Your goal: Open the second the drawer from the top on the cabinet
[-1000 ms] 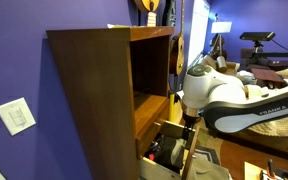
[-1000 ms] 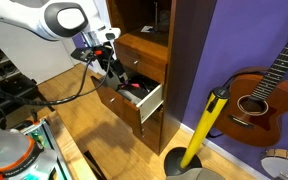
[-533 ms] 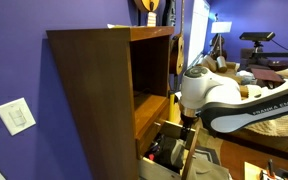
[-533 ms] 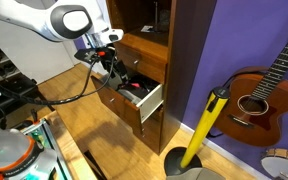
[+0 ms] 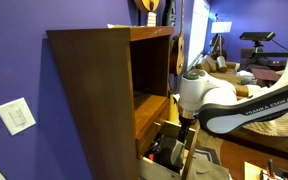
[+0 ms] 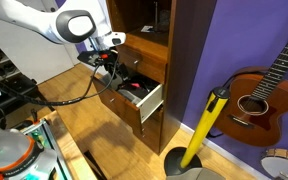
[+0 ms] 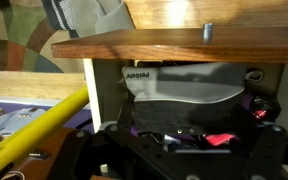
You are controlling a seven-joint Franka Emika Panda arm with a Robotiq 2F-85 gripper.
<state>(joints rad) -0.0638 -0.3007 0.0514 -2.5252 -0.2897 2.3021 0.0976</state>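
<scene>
The reddish-brown cabinet (image 5: 89, 90) (image 6: 179, 60) has an open shelf over a stack of drawers. The second drawer (image 6: 132, 103) (image 5: 169, 150) stands pulled out; black and red things lie inside it. The top drawer above it is closed. My gripper (image 6: 109, 64) hangs open just above the drawer's open end and touches nothing. In the wrist view the drawer's front board (image 7: 154, 45) with its small knob (image 7: 207, 30) runs across the top. A black bag (image 7: 179, 100) fills the drawer. The gripper (image 7: 184, 140) is a dark shape at the bottom edge with nothing between its fingers.
A yellow pole (image 6: 206, 125) (image 7: 34, 125) leans on a round base beside the cabinet. A guitar (image 6: 259, 95) rests against the purple wall. A black cable (image 6: 69, 100) loops from the arm over the wooden floor. A wall plate (image 5: 16, 116) sits at the cabinet's other side.
The arm has shifted a little toward the cabinet, carrying the gripper slightly closer over the drawer. The drawer has not moved and the jaws stay open.
</scene>
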